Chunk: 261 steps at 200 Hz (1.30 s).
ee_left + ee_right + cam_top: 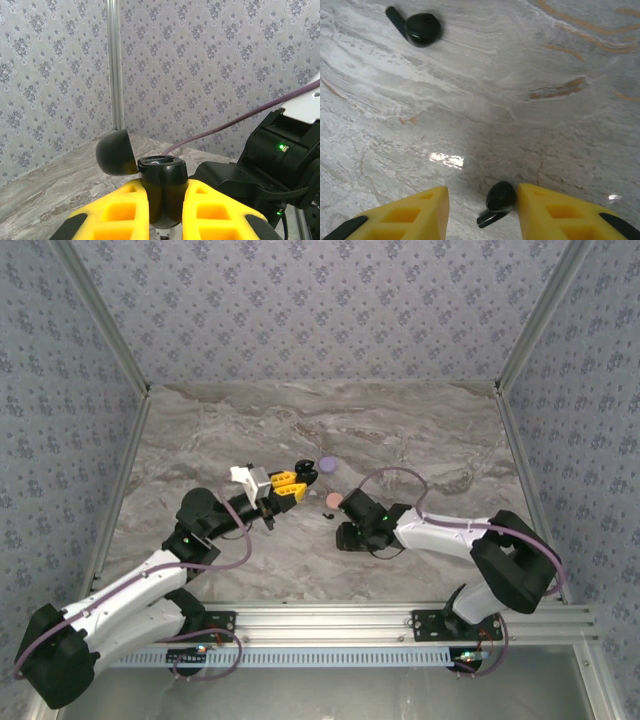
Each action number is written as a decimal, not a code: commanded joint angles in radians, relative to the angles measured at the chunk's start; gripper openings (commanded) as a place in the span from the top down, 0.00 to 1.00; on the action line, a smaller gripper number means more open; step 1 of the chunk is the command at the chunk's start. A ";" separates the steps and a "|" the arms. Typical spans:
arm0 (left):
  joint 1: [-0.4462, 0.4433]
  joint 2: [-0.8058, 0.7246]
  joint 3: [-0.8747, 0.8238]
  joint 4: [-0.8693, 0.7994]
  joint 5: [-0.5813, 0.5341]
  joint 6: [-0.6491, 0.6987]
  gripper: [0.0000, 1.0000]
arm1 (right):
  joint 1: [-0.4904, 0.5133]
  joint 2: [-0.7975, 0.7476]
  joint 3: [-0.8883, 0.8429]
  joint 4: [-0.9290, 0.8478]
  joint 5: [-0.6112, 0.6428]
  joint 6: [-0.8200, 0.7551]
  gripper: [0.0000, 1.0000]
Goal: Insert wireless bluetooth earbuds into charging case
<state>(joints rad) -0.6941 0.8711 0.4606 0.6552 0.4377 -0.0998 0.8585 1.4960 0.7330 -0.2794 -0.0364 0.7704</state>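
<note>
My left gripper is shut on the black charging case, held upright above the table with its domed lid swung open to the left. From above, the case sits at the tip of the left gripper. My right gripper points down at the marble table, jaws open. One black earbud lies between them, touching the right finger and apart from the left one. A second black earbud lies farther off on the table. In the top view the right gripper is just below an earbud.
A pale pink round disc and a lilac round disc lie on the marble table between the two grippers. Patterned walls and metal rails enclose the table on three sides.
</note>
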 commanded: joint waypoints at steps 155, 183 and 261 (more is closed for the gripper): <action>-0.006 -0.024 0.023 0.003 -0.015 0.018 1.00 | 0.060 0.153 0.155 -0.188 0.108 -0.054 0.69; -0.006 -0.024 0.021 0.000 -0.019 0.020 1.00 | 0.061 0.147 0.159 -0.195 0.108 -0.056 0.75; -0.008 -0.020 0.016 -0.003 -0.018 -0.013 1.00 | 0.050 -0.180 0.133 -0.131 0.183 -0.197 0.81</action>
<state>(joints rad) -0.6941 0.8639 0.4606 0.6323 0.4255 -0.0959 0.9123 1.4731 0.8692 -0.4477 0.0917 0.6678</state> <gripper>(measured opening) 0.157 0.188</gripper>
